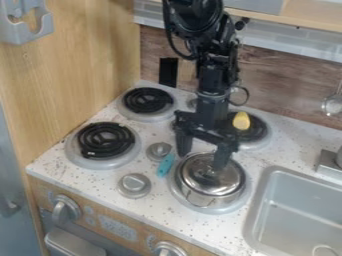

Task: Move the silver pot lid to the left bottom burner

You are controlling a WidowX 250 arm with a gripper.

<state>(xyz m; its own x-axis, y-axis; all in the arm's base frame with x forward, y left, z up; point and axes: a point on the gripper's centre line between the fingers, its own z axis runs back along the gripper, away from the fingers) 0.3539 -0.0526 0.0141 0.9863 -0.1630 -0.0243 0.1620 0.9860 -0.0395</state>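
Note:
My black gripper [202,154] hangs over the back edge of the lower right burner, its two fingers spread apart with nothing visible between them. The shiny silver lid [224,185] rests on a small silver pot [204,199], which stands on that burner. The right finger overlaps the back of the lid; whether it touches cannot be told. The left finger is off to the lid's upper left. At the left bottom lies the burner with a black coil [105,140] and a silver rim, with nothing on it.
A turquoise object [165,165] lies left of the pot, near silver knobs [134,185]. Something yellow [241,120] is at the back right burner [254,133]. Another burner [147,101] sits back left. The sink [294,210] is at right, and a wooden wall [87,65] borders the left.

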